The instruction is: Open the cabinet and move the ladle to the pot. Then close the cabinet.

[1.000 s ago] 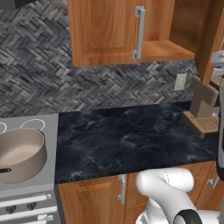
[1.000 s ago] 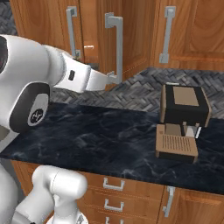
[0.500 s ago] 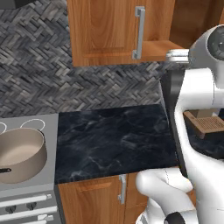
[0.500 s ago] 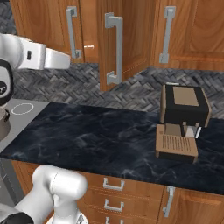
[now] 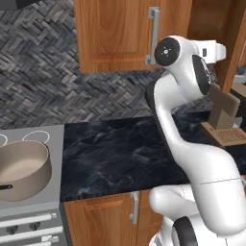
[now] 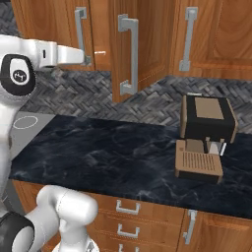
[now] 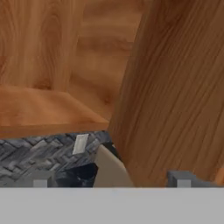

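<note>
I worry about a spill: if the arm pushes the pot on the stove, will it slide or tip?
The pot looks wide and low with straight sides, so it would probably slide, not tip. It sits near the stove's front, so a forward push may be risky.

No readable text, label, brand or number shows anywhere: the cabinet doors, the coffee machine, the bench and the pot all look unmarked.

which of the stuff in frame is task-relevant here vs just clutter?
Job:
- cabinet, right door swung open
- pot on the stove
- gripper at the open cabinet; grip state unclear

Lying about:
- coffee machine on the counter
- wall outlet
- stove
- shorter door to the right
</note>
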